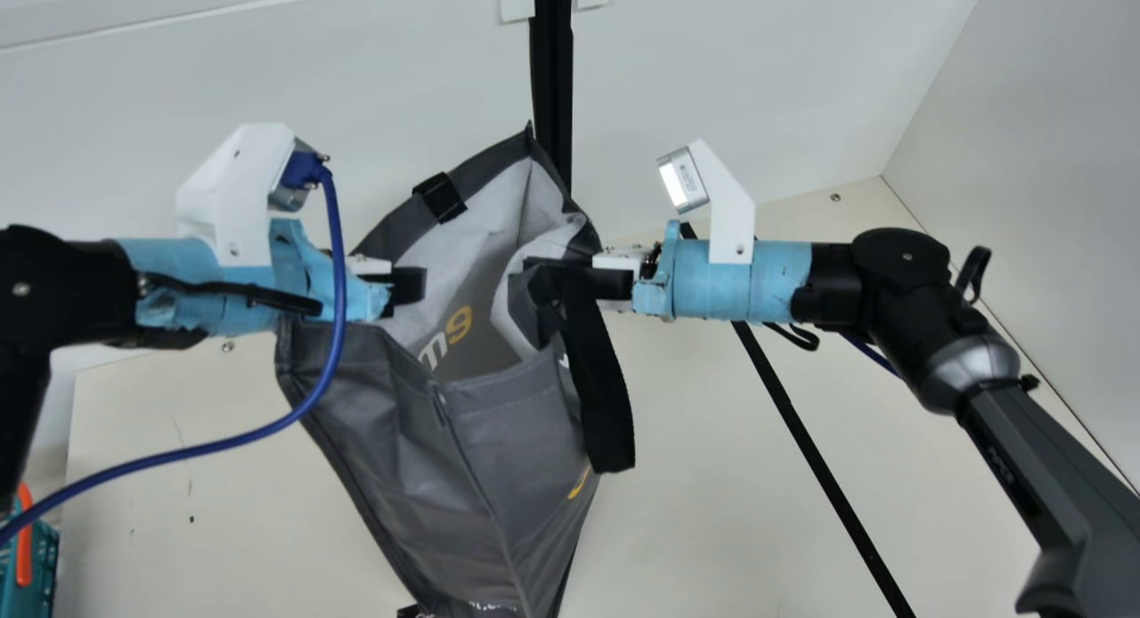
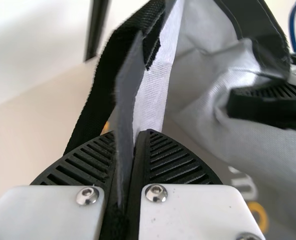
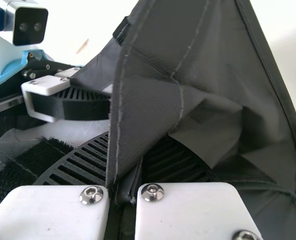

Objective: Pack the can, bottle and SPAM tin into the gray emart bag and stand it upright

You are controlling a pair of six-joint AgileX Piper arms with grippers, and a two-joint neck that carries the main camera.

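Note:
The gray bag (image 1: 481,440) is held between my two arms in the main view, its mouth gaping toward the camera and its lower end running off the bottom edge. On the mouth's left side is my right gripper (image 1: 408,285). My left gripper (image 1: 554,276) has the right side, beside a hanging black strap (image 1: 598,378). In the left wrist view, the left gripper (image 2: 140,137) is closed on the rim of the bag (image 2: 155,95). Dark fabric of the bag (image 3: 188,100) is pinched by the right gripper (image 3: 125,155) in the right wrist view. Whatever lies deep inside is hidden.
A teal basket with an orange handle (image 1: 24,547) stands at the lower left of the main view. A blue cable (image 1: 223,440) loops below the right arm. The white wall (image 1: 757,57) rises behind the bag, with a black upright post (image 1: 554,75).

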